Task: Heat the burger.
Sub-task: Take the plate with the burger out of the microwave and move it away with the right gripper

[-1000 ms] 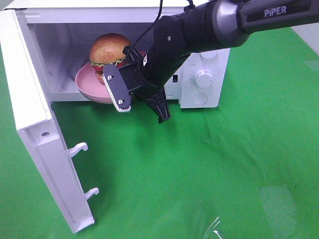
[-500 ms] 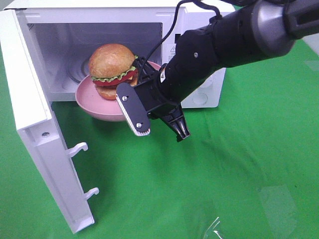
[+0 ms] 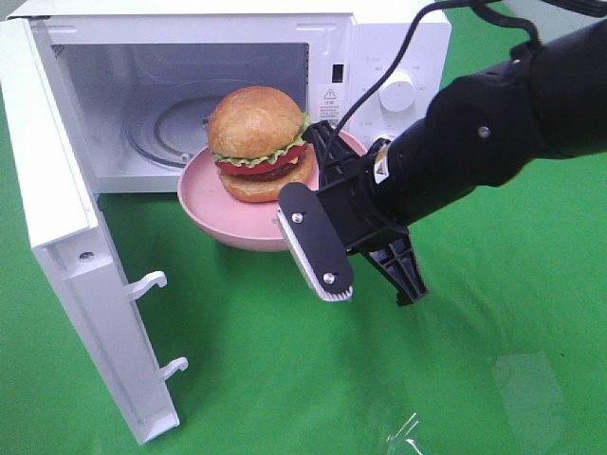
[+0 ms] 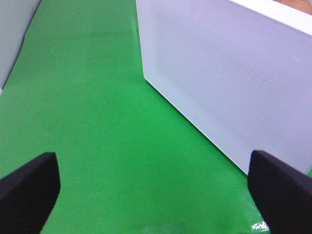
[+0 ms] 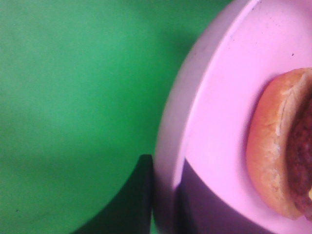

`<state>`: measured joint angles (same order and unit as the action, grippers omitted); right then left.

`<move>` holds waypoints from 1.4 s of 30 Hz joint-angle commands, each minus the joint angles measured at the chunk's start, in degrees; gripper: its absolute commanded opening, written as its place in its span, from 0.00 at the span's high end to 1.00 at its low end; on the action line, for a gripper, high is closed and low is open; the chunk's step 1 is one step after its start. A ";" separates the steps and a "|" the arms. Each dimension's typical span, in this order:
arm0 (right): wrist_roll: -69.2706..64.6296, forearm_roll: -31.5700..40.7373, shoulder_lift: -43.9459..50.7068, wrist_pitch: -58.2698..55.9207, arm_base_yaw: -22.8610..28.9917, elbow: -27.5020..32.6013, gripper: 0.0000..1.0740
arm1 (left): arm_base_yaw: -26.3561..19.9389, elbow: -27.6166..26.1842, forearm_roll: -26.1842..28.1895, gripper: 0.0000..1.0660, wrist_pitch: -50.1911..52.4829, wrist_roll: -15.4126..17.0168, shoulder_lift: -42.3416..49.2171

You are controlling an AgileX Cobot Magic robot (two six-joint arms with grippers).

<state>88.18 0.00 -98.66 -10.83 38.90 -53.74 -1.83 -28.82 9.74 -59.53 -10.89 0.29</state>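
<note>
The burger (image 3: 258,142), with golden bun, green lettuce, red tomato and dark patty, sits on a pink plate (image 3: 228,220). The plate hangs in the air just in front of the open microwave (image 3: 389,47), above the green cloth. My right gripper (image 3: 330,185) is shut on the plate's right rim. The right wrist view shows the plate rim (image 5: 168,146) pinched at the right gripper (image 5: 163,207), with the bun's edge (image 5: 270,151) beside it. My left gripper (image 4: 156,195) is open and empty over the green cloth; it is out of the high view.
The microwave door (image 3: 66,237) stands wide open at the left, with its latch hooks pointing right. Its outer face (image 4: 219,83) shows at the upper right of the left wrist view. A glass turntable (image 3: 171,133) lies inside the cavity. A clear plastic scrap (image 3: 408,436) lies at the cloth's front edge.
My right gripper has drawn the plate with the burger out of the microwave cavity, to the right and toward the front. The microwave door has not moved.
</note>
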 commanded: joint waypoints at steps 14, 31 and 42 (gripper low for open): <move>-3.44 -0.34 18.16 5.39 -0.40 15.58 1.00 | -0.17 0.29 0.06 0.03 0.23 0.29 1.26; -14.15 -8.94 39.08 -6.42 -0.40 24.98 1.00 | -0.17 0.29 0.06 0.03 0.23 0.29 1.26; -22.17 -14.09 50.08 -16.04 -0.40 24.98 1.00 | -0.17 0.29 0.06 0.03 0.23 0.29 1.26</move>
<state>66.63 -12.95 -49.68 -29.16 38.79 -28.30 -1.83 -28.82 9.74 -59.53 -10.89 0.29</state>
